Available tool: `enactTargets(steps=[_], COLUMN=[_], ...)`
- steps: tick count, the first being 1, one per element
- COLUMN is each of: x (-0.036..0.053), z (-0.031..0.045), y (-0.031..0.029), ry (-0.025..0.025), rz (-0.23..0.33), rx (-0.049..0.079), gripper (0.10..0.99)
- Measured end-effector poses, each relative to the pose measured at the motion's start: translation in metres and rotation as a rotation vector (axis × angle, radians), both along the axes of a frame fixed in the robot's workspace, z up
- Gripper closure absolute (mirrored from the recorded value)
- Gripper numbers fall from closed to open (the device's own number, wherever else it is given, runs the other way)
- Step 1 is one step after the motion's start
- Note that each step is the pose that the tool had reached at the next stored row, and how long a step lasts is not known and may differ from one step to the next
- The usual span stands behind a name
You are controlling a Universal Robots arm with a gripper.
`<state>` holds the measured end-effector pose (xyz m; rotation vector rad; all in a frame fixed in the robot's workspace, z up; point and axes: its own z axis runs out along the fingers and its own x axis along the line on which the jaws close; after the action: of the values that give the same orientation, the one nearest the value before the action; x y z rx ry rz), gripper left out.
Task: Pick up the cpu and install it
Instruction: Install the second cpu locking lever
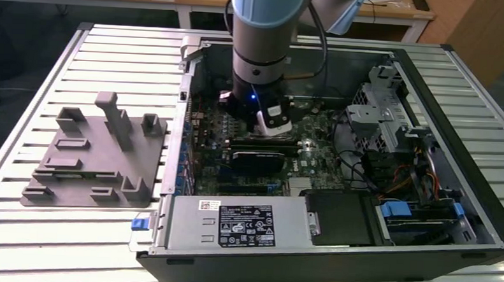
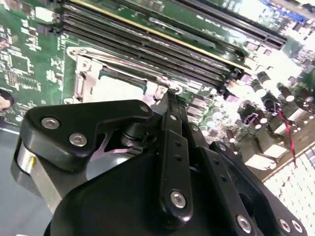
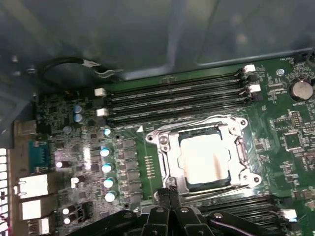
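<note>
The cpu (image 3: pixel 204 160) is a silvery-white square chip lying flat in the metal-framed socket (image 3: pixel 165 142) on the green motherboard; in the second wrist view the cpu (image 2: pixel 120 87) shows as a bright patch inside the same frame. My gripper (image 3: pixel 170 192) hangs just beside the socket's edge, its black fingers pressed together with nothing between them. In the second wrist view the gripper (image 2: pixel 170 94) points at the socket's corner. In the exterior view the gripper (image 1: pixel 274 130) reaches down into the open computer case (image 1: pixel 425 78) over the middle of the board.
Memory slots (image 3: pixel 177 98) run along two opposite sides of the socket. A black block (image 1: pixel 255 160) lies on the board below the gripper. A grey tray with upright posts (image 1: pixel 89 166) sits on the slatted table at the exterior view's left. Drive cage (image 1: pixel 381 115) and cables crowd the right.
</note>
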<state>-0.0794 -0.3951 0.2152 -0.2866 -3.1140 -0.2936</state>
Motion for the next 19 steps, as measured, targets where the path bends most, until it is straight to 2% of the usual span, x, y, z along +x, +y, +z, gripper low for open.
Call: enactTargets(steps=[4, 7, 13, 19], x=[0.0092, 0.0175, 0.0270, 0.0410], z=[-0.0004, -0.0007, -0.0013, -0.0019], y=[0.0032, 0.0060, 0.0194, 0.0247], ry=[-0.0001, 0.0001, 0.0001, 0.0004], rz=[0.000, 0.000, 0.000, 0.000], rx=[-0.015, -0.021, -0.032, -0.037], gripper=[0.980, 0.980, 0.980, 0.980])
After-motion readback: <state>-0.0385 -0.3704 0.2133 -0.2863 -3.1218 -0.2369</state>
